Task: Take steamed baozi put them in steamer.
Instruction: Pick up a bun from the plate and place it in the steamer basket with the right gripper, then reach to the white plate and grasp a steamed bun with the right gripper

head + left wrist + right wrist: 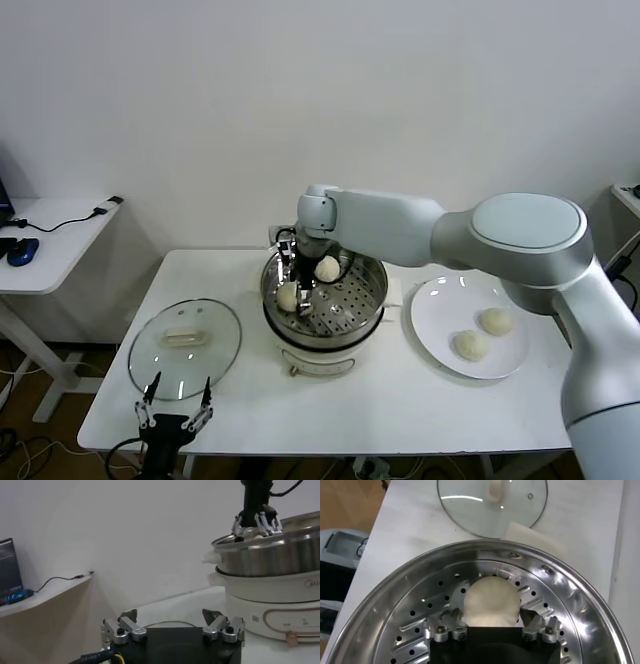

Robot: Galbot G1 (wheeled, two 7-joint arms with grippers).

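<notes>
Centre of the head frame: the right tool (298, 290), jaws spread, straddles a baozi (489, 601) resting on the steamer (368, 300) tray; a second bun (327, 268) lies beside it. Two buns (482, 334) remain on the plate (432, 305), right. Left tool (176, 405) idles spread, lower left.

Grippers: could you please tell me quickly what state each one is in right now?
Left gripper: open, empty, parked at the table's front edge near the glass lid.
Right gripper: open, inside the steamer, fingers either side of a baozi resting on the tray.
</notes>
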